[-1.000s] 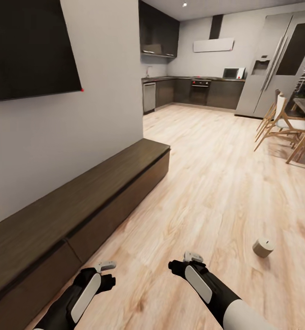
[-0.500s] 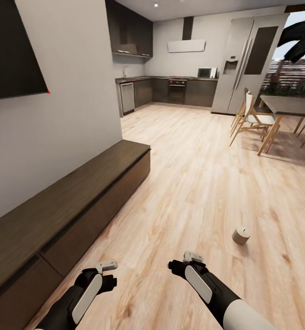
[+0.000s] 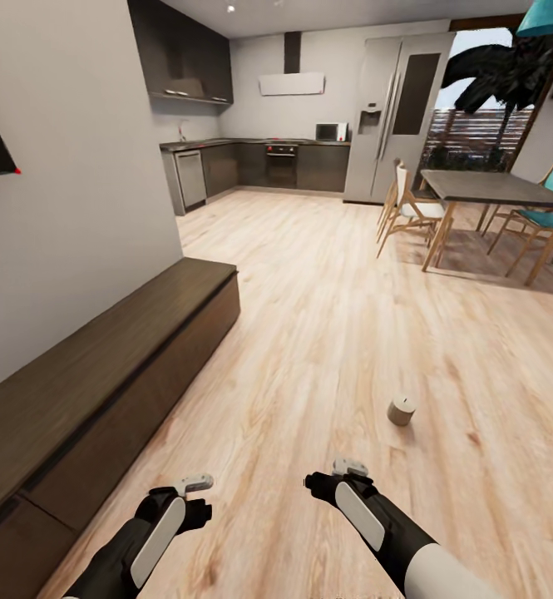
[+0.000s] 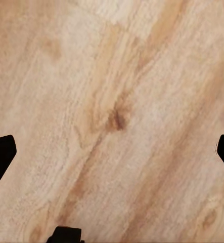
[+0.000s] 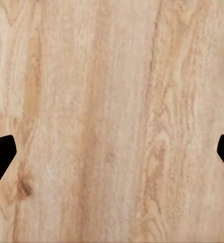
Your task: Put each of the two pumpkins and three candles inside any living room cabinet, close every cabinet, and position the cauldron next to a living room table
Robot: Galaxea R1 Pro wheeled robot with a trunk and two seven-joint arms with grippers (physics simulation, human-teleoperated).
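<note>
One stubby pale candle (image 3: 401,409) sits on the wooden floor ahead and a little right of my right arm. The long low dark brown cabinet (image 3: 101,374) runs along the wall on the left, and its fronts look shut. My left gripper (image 3: 191,497) and right gripper (image 3: 333,478) hang low in front of me over bare floor. Both are open with nothing between the fingers, as the left wrist view (image 4: 112,152) and right wrist view (image 5: 112,152) show. The pumpkins, the cauldron and the living room table are out of view.
A dining table (image 3: 492,187) with wooden chairs (image 3: 409,212) stands at the far right. Grey kitchen cabinets (image 3: 251,166) and a tall fridge (image 3: 392,108) line the back wall. Open wooden floor (image 3: 326,316) lies between me and them.
The whole picture has slid left, so the camera has turned right. The candle now shows nearer the centre. Both arms keep the same pose.
</note>
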